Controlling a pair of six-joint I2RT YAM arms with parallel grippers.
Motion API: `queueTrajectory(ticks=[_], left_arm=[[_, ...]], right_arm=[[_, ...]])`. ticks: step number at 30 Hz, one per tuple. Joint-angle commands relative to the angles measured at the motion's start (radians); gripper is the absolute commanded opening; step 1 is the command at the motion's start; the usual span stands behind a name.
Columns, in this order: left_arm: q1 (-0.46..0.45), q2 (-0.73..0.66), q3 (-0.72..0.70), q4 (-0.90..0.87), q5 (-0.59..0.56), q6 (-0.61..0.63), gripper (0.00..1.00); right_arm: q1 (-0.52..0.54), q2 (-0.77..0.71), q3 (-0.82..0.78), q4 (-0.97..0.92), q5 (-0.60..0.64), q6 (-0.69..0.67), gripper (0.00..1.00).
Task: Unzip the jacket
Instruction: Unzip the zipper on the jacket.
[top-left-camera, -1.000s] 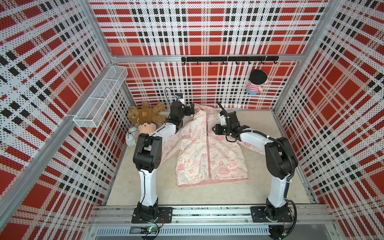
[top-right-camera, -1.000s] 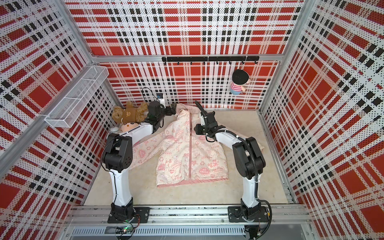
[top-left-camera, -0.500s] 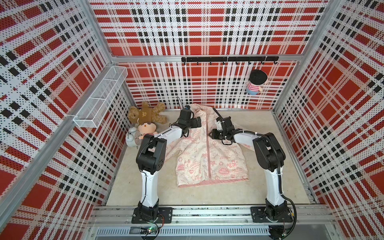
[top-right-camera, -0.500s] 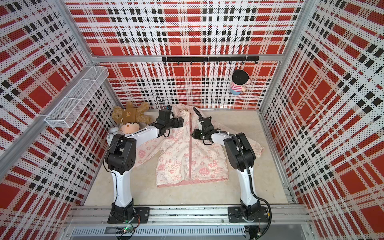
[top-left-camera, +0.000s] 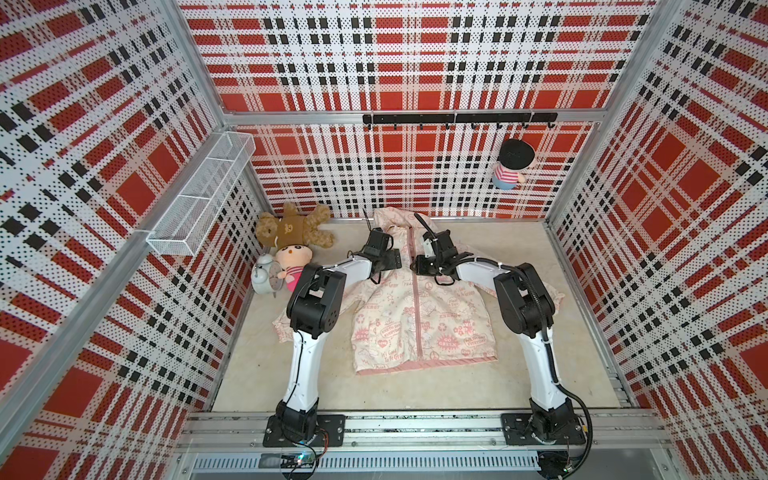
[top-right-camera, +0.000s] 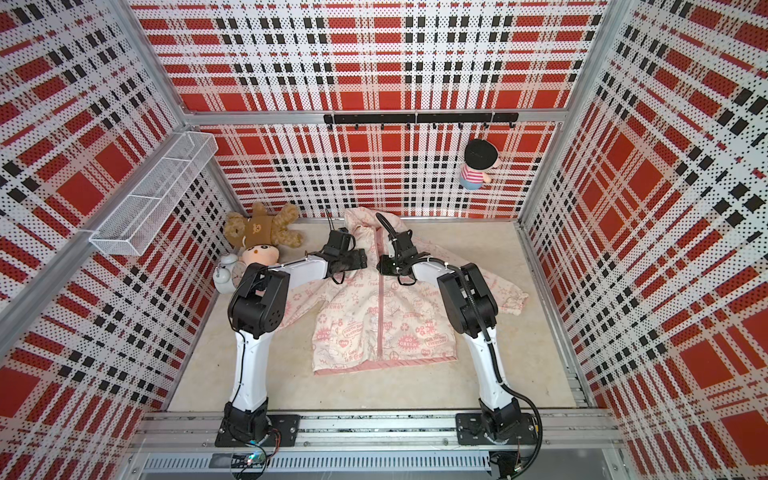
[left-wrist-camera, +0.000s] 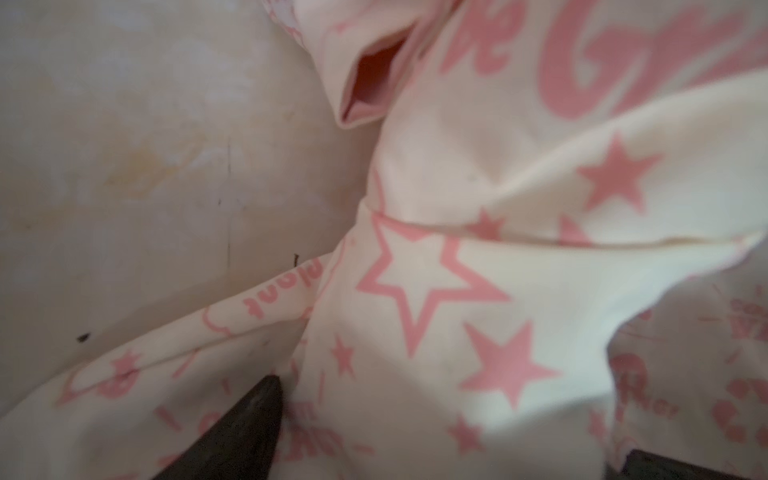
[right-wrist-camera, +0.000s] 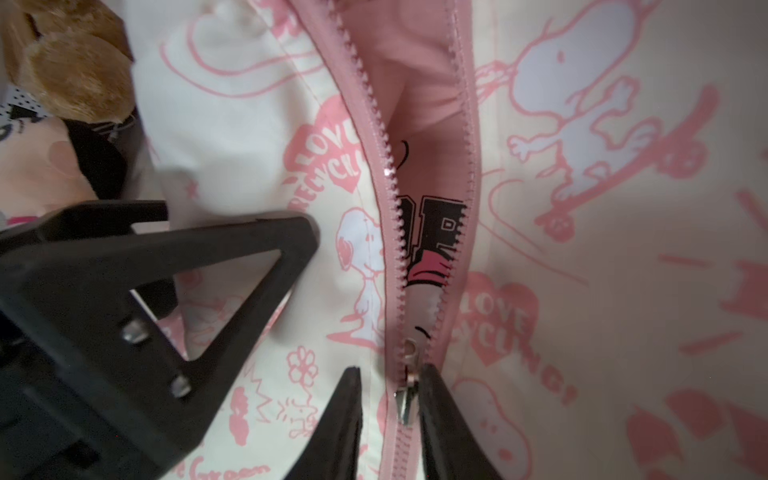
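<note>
— Where is the jacket?

— The jacket (top-left-camera: 419, 328) lies front up on the table (top-left-camera: 540, 374), spread flat between the two arms. Its hood points toward the back wall and its pink hem toward the arm bases. A sleeve passes beneath each arm.

— And the zipper?

— In the right wrist view the pink zipper (right-wrist-camera: 374, 137) is parted above the slider (right-wrist-camera: 410, 353), showing pink lining and a bit of black-and-red print inside. Below the slider the teeth are joined. In both top views it looks closed along most of the chest, down to the hem.

— What about the right claw?

— The right claw (right-wrist-camera: 392, 386) sits low over the upper chest, with a tip on either side of the slider. Its jaws are only narrowly apart. The metal pull tab (right-wrist-camera: 403, 405) lies between them and touches one fingertip (right-wrist-camera: 434, 399). The other tip rests on the cloth just clear of it, so nothing is gripped.

— The left one?

— The left claw (top-left-camera: 388, 259) is just beside the zipper, across it from the right claw. In its own wrist view its fingers (left-wrist-camera: 249, 424) stand wide apart. A raised fold of star-printed cloth fills the gap between them. I cannot tell whether they pinch that fold.

— Anything else on the table?

— A brown teddy bear (top-left-camera: 295, 230), a pink-faced doll (top-left-camera: 293, 259) and a white alarm clock (top-left-camera: 264, 278) sit in the back corner on the left arm's side.
</note>
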Motion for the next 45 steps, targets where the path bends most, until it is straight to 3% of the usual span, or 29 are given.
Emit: queueTrajectory(ticks=[1, 13, 22, 30, 39, 45], left_arm=[[0.012, 0.007, 0.017, 0.002, -0.006, -0.015, 0.81], [0.016, -0.001, -0.013, 0.023, 0.012, -0.016, 0.76], [0.016, -0.041, 0.048, -0.021, 0.022, -0.006, 0.8], [0.015, -0.06, 0.14, -0.007, 0.153, -0.134, 0.61], [-0.012, 0.075, 0.192, 0.096, 0.332, -0.319, 0.33], [-0.014, 0.131, 0.174, 0.163, 0.386, -0.395, 0.26]], right_arm=[[0.02, 0.04, 0.045, -0.095, 0.071, -0.03, 0.27], [0.043, 0.1, 0.131, -0.214, 0.189, -0.031, 0.18], [0.054, 0.063, 0.108, -0.181, 0.213, -0.047, 0.0], [0.055, -0.025, 0.033, -0.122, 0.209, -0.04, 0.0], [0.055, -0.047, 0.019, -0.136, 0.193, -0.044, 0.0], [0.055, -0.072, -0.008, -0.134, 0.186, -0.049, 0.0]])
